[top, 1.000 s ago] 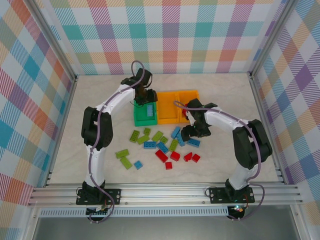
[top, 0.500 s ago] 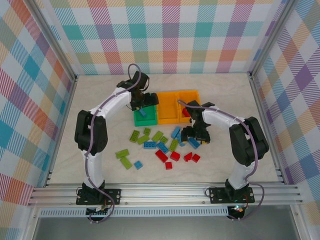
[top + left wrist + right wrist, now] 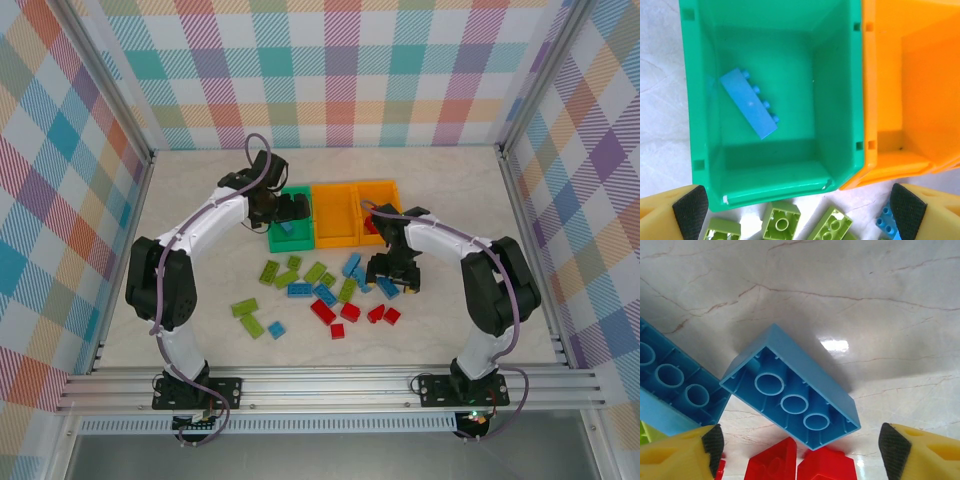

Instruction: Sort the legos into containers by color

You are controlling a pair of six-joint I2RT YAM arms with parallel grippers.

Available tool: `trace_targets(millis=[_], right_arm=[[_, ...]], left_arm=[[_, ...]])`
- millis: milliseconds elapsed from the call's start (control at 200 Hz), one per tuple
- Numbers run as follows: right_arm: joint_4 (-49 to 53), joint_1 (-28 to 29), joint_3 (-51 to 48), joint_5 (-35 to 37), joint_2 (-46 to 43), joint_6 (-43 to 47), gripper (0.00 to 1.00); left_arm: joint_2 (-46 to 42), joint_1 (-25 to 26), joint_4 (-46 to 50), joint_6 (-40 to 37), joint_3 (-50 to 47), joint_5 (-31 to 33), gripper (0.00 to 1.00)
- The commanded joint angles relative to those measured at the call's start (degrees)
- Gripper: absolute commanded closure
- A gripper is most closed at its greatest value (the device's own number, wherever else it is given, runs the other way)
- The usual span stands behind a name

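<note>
Left gripper (image 3: 800,207) is withdrawing, spread, one blue brick (image 3: 748,102) lying in green bin (image 3: 837,75). Right gripper (image 3: 800,440) is hovering spread.

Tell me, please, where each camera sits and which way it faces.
Top external: above and behind the bases, looking down on the table; both arms, left gripper and right gripper show.
Left wrist: on the left arm, looking down into the green bin holding a lone blue brick; its fingertips show.
Right wrist: on the right arm, looking down at an upturned blue brick; its fingertips show.
Shared: top external and left wrist show that bin.
</note>
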State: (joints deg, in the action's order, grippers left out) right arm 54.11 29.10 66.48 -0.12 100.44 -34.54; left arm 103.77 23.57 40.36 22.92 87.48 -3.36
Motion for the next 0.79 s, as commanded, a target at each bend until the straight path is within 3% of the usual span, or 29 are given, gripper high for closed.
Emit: trace_targets(millis=[0,120,250,315,460,550,640,790], right_arm=[[1.34,0.75,1.61,1.99,2.76,6.28,0.19],[0.57,0.87,1.46,2.87,3.44,10.61,0.19],[0.56,0.89,1.97,4.15,4.36,12.47,0.25],[0.29,0.89,1.99,4.26,4.93,12.52,0.32],[-1.73,0.87,0.83,3.96,4.39,11.19,0.61],[-2.68,0.89,-0.09,3.40,2.76,11.03,0.71],[-1.75,0.91,-0.06,3.20,0.37,10.59,0.78],[2.47,1.00,4.91,2.57,-4.30,7.87,0.78]], left_arm=[[-2.99,-0.46,-0.54,-1.12,-1.73,1.05,0.04],[-3.73,-0.48,-0.46,-1.45,-2.57,1.05,0.04],[-4.26,-0.55,-0.32,-1.48,-3.36,1.42,0.03],[-4.65,-0.57,-0.48,-1.43,-3.88,1.51,0.03],[-5.48,-0.55,-0.35,-1.38,-4.84,2.37,0.03],[-6.54,-0.63,-0.27,-1.48,-6.00,3.17,0.03],[-7.84,-0.89,0.20,-1.52,-7.42,3.74,0.03],[-11.34,-1.51,1.68,-1.11,-10.81,4.83,0.03]])
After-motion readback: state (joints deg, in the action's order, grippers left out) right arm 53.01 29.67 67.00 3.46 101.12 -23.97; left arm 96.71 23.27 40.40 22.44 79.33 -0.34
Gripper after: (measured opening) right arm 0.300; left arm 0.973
